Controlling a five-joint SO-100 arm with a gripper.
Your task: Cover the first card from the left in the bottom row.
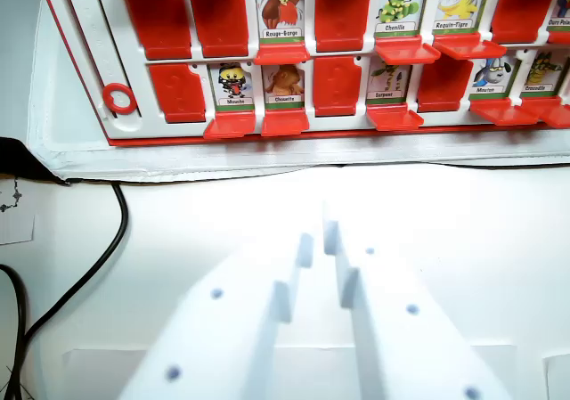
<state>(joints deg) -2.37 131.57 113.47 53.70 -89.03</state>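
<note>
**What the Picture Is Not Showing Well**

The game board is running off the top and the right edge, so only part of it is showing. The top row of cards is getting cut at the top. The card at the far right is being sliced by the edge. The small words under the pictures are looking fuzzy. The gripper is filling the bottom, blurry and cut off below. The black cable is leaving at the left edge.

White table bears a pale mat, black cable, perhaps paper
</note>
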